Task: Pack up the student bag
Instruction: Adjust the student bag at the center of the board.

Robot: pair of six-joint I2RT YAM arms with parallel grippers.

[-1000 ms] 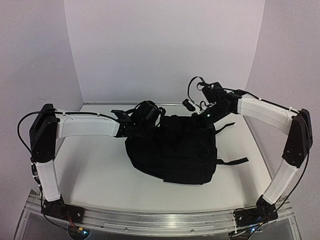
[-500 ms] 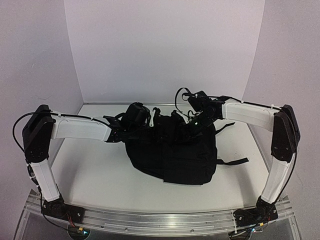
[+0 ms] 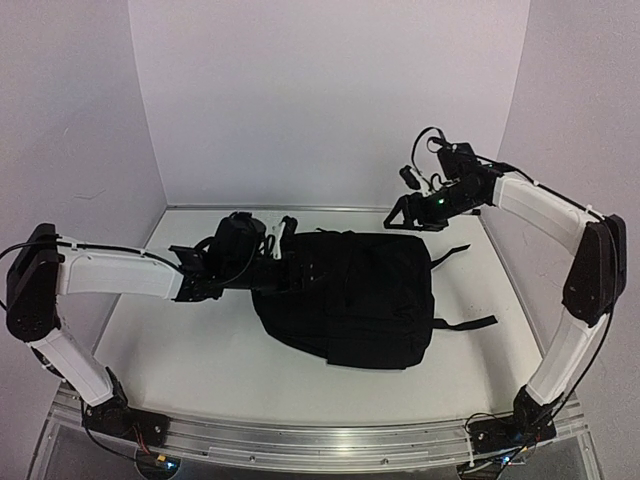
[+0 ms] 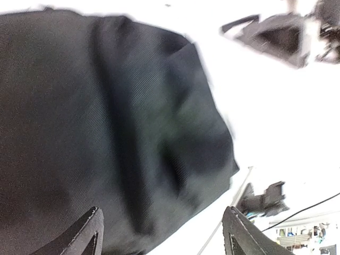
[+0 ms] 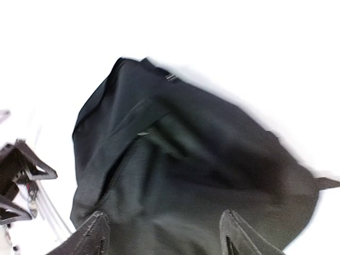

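The student bag (image 3: pixel 350 300) is a large black fabric backpack lying flat in the middle of the white table. In the left wrist view the bag (image 4: pixel 106 122) fills the left and centre; in the right wrist view the bag (image 5: pixel 191 175) lies below the fingers. My left gripper (image 3: pixel 295 250) sits low at the bag's left upper edge, open, with nothing between its fingers (image 4: pixel 87 234). My right gripper (image 3: pixel 402 218) hangs above the bag's back right corner, open and empty, clear of the fabric. Both sets of jaws stand wide apart.
Two black webbing straps trail off the bag's right side, one strap (image 3: pixel 468 322) near the front and another strap (image 3: pixel 452 252) further back. White walls close in the table (image 3: pixel 180 350) on three sides. The metal rail (image 3: pixel 320 445) with the arm bases runs along the near edge.
Both grippers have opened and let go of the bag's top. The right arm has lifted up and back to the right; the left arm has drawn back to the left. The bag has settled flat.
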